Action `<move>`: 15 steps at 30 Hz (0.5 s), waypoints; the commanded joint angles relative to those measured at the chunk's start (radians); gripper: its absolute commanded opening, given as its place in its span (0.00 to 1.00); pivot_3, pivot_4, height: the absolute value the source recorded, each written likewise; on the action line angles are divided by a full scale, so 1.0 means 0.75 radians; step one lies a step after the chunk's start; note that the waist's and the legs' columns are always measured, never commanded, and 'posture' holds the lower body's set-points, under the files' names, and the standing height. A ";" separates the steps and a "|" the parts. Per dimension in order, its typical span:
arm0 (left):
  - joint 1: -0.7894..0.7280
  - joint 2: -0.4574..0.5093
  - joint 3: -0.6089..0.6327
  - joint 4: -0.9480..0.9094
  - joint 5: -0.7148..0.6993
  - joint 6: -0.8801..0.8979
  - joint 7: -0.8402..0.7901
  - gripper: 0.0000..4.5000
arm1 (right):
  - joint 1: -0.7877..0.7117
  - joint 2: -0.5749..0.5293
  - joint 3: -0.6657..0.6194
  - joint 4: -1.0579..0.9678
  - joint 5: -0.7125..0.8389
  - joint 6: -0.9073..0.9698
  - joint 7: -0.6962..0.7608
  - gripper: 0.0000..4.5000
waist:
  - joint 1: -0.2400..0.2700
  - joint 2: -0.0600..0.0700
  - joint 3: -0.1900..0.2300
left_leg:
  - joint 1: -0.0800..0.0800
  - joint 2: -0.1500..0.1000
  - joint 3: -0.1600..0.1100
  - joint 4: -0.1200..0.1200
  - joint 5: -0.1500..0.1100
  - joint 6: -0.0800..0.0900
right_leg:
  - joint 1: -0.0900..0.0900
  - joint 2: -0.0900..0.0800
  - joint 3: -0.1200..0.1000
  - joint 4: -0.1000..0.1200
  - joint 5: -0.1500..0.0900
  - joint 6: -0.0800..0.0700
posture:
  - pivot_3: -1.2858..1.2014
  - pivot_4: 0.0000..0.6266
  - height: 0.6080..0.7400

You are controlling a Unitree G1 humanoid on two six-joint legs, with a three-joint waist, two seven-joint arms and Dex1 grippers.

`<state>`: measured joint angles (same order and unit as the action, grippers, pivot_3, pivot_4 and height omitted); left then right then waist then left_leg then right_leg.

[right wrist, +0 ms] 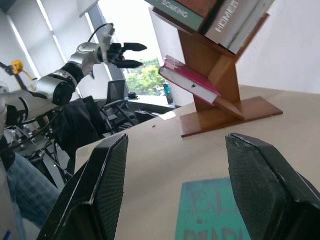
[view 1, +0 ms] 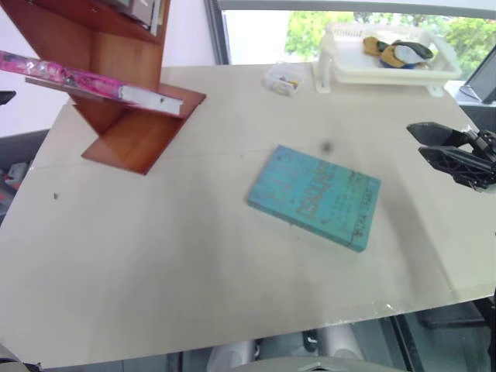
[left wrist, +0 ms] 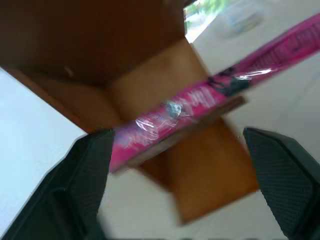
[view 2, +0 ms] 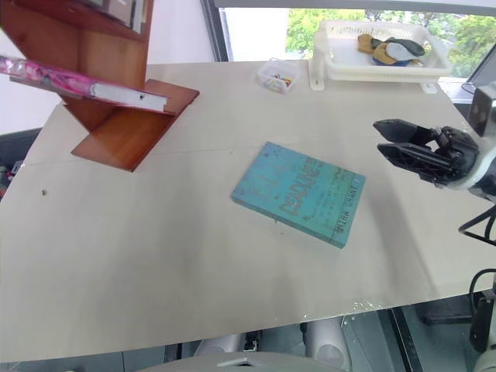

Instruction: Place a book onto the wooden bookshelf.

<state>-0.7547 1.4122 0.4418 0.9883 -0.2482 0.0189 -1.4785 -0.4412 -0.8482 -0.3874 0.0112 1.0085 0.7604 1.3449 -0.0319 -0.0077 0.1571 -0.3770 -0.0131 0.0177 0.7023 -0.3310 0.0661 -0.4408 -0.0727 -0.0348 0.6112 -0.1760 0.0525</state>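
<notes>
The pink book [view 1: 85,81] lies on a slanted board of the reddish-brown wooden bookshelf [view 1: 128,132] at the table's far left, its white page edges facing the table. My left gripper [left wrist: 177,137] is open, its fingers spread wide on either side of the book's spine [left wrist: 200,100] and apart from it. In the right wrist view the left gripper [right wrist: 131,55] hovers in the air beside the shelf, clear of the book [right wrist: 187,77]. My right gripper [view 2: 381,136] is open and empty above the table's right side.
A teal-blue book [view 1: 315,196] lies flat mid-table. At the back right stand a white plastic tray [view 1: 333,58] holding small items and a small clear box [view 1: 283,79]. Other books [right wrist: 220,15] stand on the shelf's upper board. The table edge [view 1: 232,341] is near.
</notes>
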 commanded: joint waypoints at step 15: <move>1.167 -0.932 0.276 -1.646 -0.395 0.686 0.511 0.98 | 0.628 -0.061 -0.170 0.206 -0.374 -0.484 0.173 0.70 | 0.073 -0.005 -0.008 | 0.020 -0.002 -0.004 0.001 -0.002 -0.002 | 0.019 -0.013 0.003 -0.004 0.000 -0.002 | 0.52 0.24 1.00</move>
<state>0.1225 0.7127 0.6534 -0.1780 -0.5122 0.5229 -1.1246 0.0256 -0.8948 -0.4542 0.1374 0.7483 0.4659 1.4573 0.0226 -0.0117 0.1513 -0.3617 -0.0143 0.0154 0.7028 -0.3327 0.0649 -0.4270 -0.0826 -0.0312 0.6086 -0.1757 0.0511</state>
